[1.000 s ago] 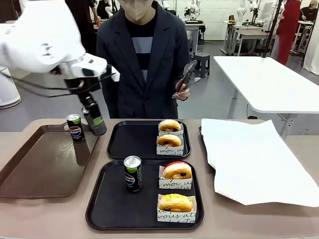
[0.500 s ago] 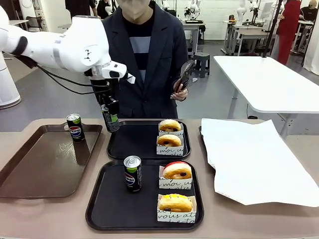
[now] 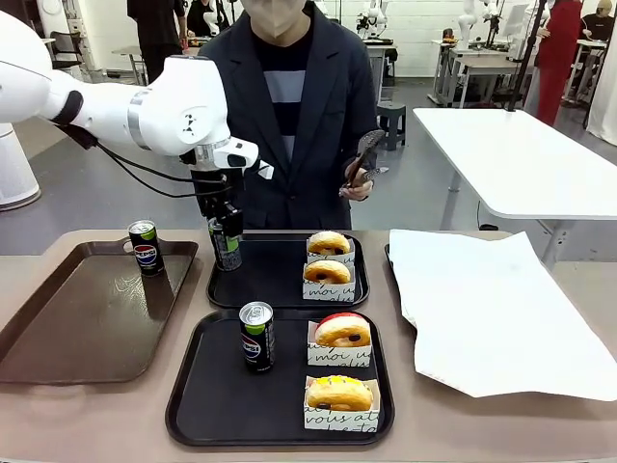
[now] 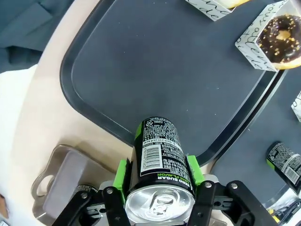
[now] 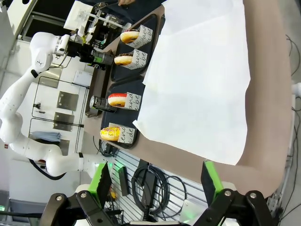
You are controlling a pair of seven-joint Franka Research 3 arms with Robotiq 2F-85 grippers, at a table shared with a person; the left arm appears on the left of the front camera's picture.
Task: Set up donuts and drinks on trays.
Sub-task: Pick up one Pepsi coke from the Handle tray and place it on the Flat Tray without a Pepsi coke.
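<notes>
Two trays sit one behind the other mid-table: the far tray [image 3: 280, 275] carries two donuts, the near tray [image 3: 212, 395] two donuts right of a can [image 3: 256, 337]. A long tray [image 3: 87, 318] with another can [image 3: 146, 248] lies left, a paper sheet [image 3: 492, 309] right.

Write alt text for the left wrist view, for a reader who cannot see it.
The left gripper clamps a black drink can between green pads, silver lid toward the camera, above the near rim of a black tray. A chocolate-sprinkle donut in printed white paper sits at the tray's far corner, and a second can stands on the neighbouring tray.
</notes>
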